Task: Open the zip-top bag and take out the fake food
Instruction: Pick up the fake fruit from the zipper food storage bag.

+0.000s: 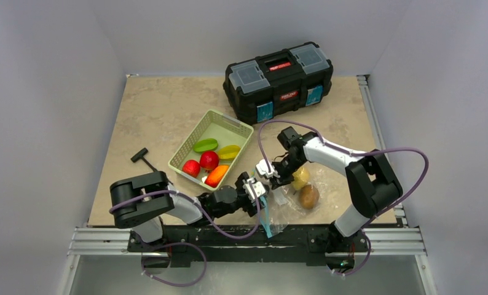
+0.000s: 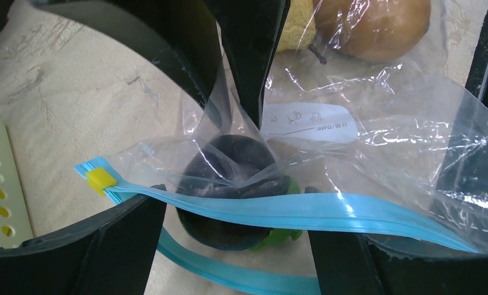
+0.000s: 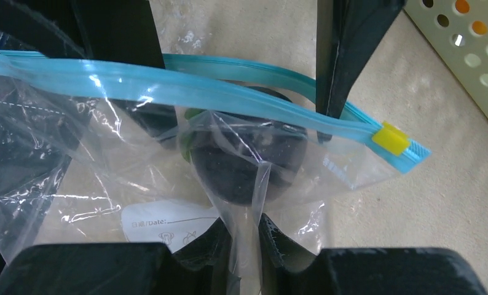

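Note:
The zip-top bag (image 1: 294,200) lies at the table's front, right of centre, its teal zip strip (image 2: 352,212) parted and a yellow slider (image 2: 100,179) at one end. Fake food inside it: a dark purple piece with a green cap (image 2: 229,163), a brown pear (image 2: 370,21) and a yellow piece (image 2: 297,24). My right gripper (image 3: 246,230) is shut on a fold of the bag's clear film just behind the purple piece. My left gripper (image 2: 235,215) stands open at the bag's mouth, fingers (image 2: 106,246) either side of the purple piece, the upper zip strip lying across them.
A pale green lattice basket (image 1: 220,120) left of the bag holds several fake fruits: green, yellow, two red, orange. A black toolbox (image 1: 278,80) stands at the back. A small black T-shaped tool (image 1: 144,158) lies at the left. The bag reaches the table's front edge.

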